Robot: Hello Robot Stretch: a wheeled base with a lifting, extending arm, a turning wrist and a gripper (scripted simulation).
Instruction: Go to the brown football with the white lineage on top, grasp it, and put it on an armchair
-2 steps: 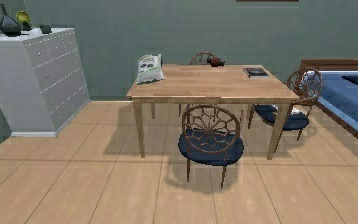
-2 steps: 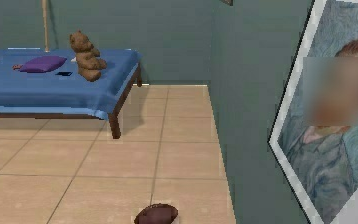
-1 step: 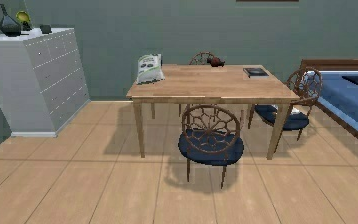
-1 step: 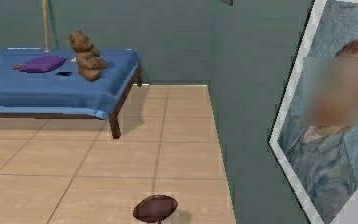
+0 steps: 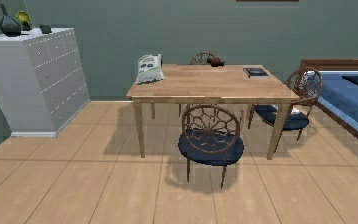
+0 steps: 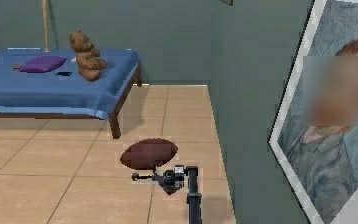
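The gripper (image 6: 147,177) sits at the end of the dark arm (image 6: 192,200), over the tiled floor in front of the blue bed (image 6: 47,92). I cannot tell whether it holds anything or how its fingers stand, since the brown football (image 6: 149,152) shows right at the fingers, on the bed's side of them and near the bed's corner leg. A brown teddy bear (image 6: 85,55) and a purple cushion (image 6: 42,64) rest on the bed. In the forward view a wooden table (image 5: 212,88) stands beside the bed, on its left.

A wooden table (image 5: 212,92) carries a white sack (image 5: 149,68) at its left edge and a dark book (image 5: 255,72) at its far right corner. A blue bed (image 6: 47,90) bears a purple cushion (image 6: 42,64) and a brown plush toy (image 6: 85,55).
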